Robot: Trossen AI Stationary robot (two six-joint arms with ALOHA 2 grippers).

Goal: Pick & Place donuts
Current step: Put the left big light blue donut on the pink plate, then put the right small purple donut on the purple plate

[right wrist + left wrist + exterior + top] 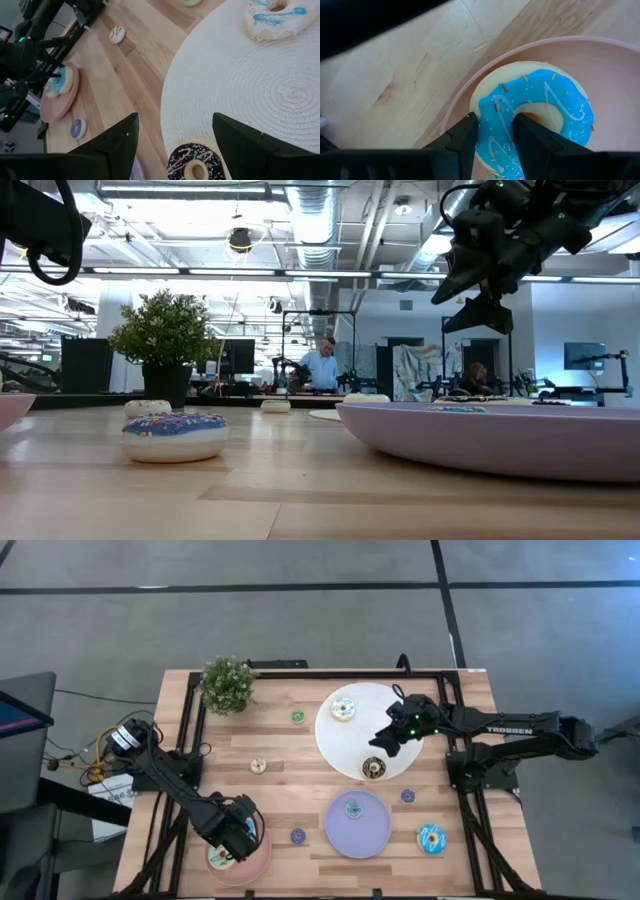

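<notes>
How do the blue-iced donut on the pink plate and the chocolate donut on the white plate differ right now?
The blue-iced donut sits on the pink plate with the left gripper shut across its ring; the chocolate donut lies free at the white plate's edge, below the open right gripper. Its icing is bright blue with white drizzle and coloured sprinkles; the chocolate one's is dark with pale specks. Both are larger ring donuts lying flat.

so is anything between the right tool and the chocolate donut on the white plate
Nothing visible. The right tool hangs open above the white plate, with the chocolate donut lying bare between and below its fingers.
</notes>
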